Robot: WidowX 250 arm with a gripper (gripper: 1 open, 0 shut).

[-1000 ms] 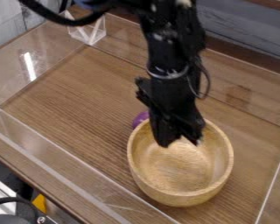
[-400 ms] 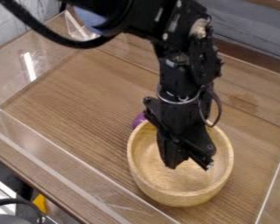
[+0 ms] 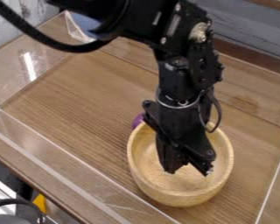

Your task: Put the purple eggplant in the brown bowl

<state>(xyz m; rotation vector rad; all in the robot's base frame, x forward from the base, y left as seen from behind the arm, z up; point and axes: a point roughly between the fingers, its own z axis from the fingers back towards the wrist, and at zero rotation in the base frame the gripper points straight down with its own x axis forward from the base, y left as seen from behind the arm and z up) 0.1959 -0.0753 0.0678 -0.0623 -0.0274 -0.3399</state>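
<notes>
The black robot arm (image 3: pixel 178 79) reaches down from the upper left and stands nearly upright over the brown bowl (image 3: pixel 149 171), which sits on the wooden tabletop (image 3: pixel 84 96) toward the near right of the scene. The gripper (image 3: pixel 192 164) points straight down, its tip inside the bowl, low over the light wooden floor of the bowl and toward its right side. The jaws are parted, and only the bowl's light wood can be seen between them.

The purple eggplant (image 3: pixel 139 122) lies on the tabletop outside the bowl, just beyond its far left rim, touching it or very nearly so. Only a small sliver of purple shows, since the arm's lower body stands in front of most of it. From this view it cannot be told how the eggplant lies.

Clear plastic walls (image 3: pixel 38 52) ring the tabletop, with one panel along the left and another along the near edge.
</notes>
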